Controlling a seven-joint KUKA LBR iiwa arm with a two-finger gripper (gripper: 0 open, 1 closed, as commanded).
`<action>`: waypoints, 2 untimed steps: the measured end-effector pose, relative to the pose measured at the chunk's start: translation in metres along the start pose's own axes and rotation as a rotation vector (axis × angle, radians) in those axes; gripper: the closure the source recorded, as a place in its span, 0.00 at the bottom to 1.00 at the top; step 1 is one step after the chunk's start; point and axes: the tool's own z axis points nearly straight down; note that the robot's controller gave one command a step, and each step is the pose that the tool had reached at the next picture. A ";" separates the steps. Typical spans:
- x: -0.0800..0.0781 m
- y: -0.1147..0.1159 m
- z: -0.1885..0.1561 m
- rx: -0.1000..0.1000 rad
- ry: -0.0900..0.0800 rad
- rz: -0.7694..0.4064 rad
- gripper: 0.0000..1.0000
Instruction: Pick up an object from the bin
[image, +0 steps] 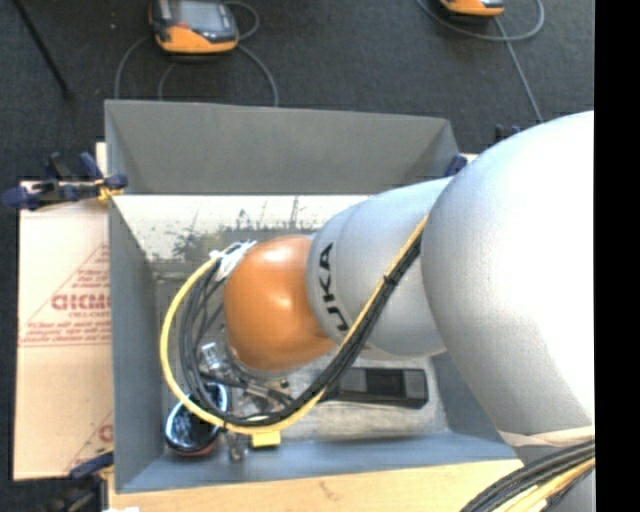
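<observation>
I see a glossy, rounded dark-blue object (183, 430) just left of the gripper (235, 435), low in the grey metal bin (135, 330). Gripper state: I cannot tell. A flat, matte black block (385, 385), rectangular, lies to its right.

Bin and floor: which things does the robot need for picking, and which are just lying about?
For the job: the grey bin; the gripper, down near its corner at the view's lower left; a black flat block; a blue and black thing in that corner.
Just lying about: two orange and black gadgets on the floor beyond the bin.
</observation>
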 end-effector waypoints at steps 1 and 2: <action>-0.006 0.017 0.000 -0.002 0.005 -0.160 0.00; -0.018 0.033 0.000 -0.002 0.003 -0.352 0.00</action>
